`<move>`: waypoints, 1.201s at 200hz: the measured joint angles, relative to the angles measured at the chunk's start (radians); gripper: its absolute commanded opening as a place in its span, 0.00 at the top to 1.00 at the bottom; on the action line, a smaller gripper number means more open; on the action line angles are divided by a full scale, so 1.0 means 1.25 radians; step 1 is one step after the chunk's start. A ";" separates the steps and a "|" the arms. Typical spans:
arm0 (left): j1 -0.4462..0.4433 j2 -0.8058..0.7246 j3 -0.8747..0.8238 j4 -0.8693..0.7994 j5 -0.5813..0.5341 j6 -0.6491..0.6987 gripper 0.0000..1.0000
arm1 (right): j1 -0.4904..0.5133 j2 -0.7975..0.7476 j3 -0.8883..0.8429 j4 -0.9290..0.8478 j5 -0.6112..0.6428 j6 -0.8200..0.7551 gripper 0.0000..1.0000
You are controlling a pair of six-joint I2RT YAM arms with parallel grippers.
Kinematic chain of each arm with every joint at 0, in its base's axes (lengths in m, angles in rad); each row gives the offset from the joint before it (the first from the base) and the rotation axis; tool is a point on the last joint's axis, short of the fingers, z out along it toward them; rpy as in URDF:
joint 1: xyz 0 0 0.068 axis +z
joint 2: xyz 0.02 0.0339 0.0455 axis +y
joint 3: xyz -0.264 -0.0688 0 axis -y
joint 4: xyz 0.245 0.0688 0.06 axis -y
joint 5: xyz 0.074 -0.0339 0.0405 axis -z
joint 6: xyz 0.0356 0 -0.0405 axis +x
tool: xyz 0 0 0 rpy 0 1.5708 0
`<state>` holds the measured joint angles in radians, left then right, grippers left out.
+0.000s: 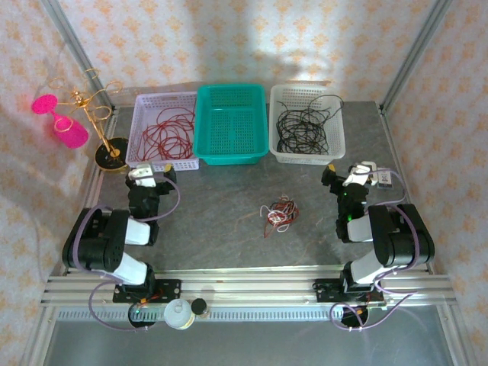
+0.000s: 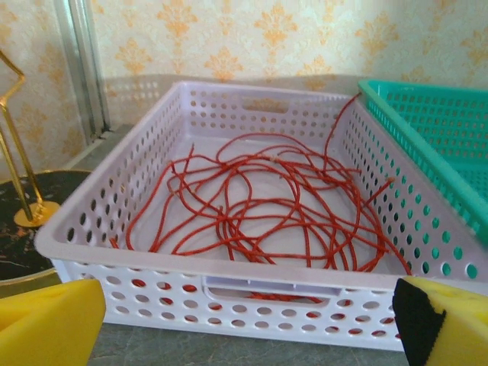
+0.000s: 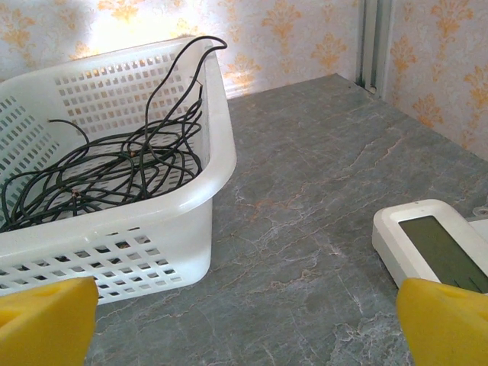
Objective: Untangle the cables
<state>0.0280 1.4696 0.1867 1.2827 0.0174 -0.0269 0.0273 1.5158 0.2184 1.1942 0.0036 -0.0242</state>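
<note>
Starting with the cables (image 1: 279, 213): the red, white and black knot lies loose on the surface (image 1: 221, 221), in front of the teal basket (image 1: 231, 122) and a little to its right, well apart from both arms. Your left pincer (image 1: 149, 174) hovers in front of the basket of red wire (image 1: 164, 130), just beside the teal basket's left wall. Your right pincer (image 1: 352, 177) hovers in front of the basket of black wire (image 1: 307, 126), well to the teal basket's right. Both pincers are spread wide and carry nothing, with the yellow fingertips (image 2: 46, 320) far apart in each wrist view.

The likeliest failure, I judge, is closing on the middle of the bundle and pulling, which would cinch the knot tighter. Take one strand by a loose end and pin the rest with the other pincer. Strands this thin may also slip from the pads or lie too flat to catch. Watch where a strand arches above the rim of the basket of black wire; a swinging arm could snag it and drag it out. A small white device (image 3: 431, 248) with a screen, further right of the teal basket, could get knocked too.
</note>
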 measured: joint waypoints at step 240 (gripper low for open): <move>-0.314 -0.250 0.251 -0.788 0.176 -0.340 0.01 | 0.212 -0.340 0.331 -1.117 -0.302 0.223 0.28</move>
<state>-0.3645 1.1568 0.5007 0.2974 0.2371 -0.4522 0.2924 1.0912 0.6319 -0.2016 -0.3740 0.2546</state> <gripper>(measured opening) 0.986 0.720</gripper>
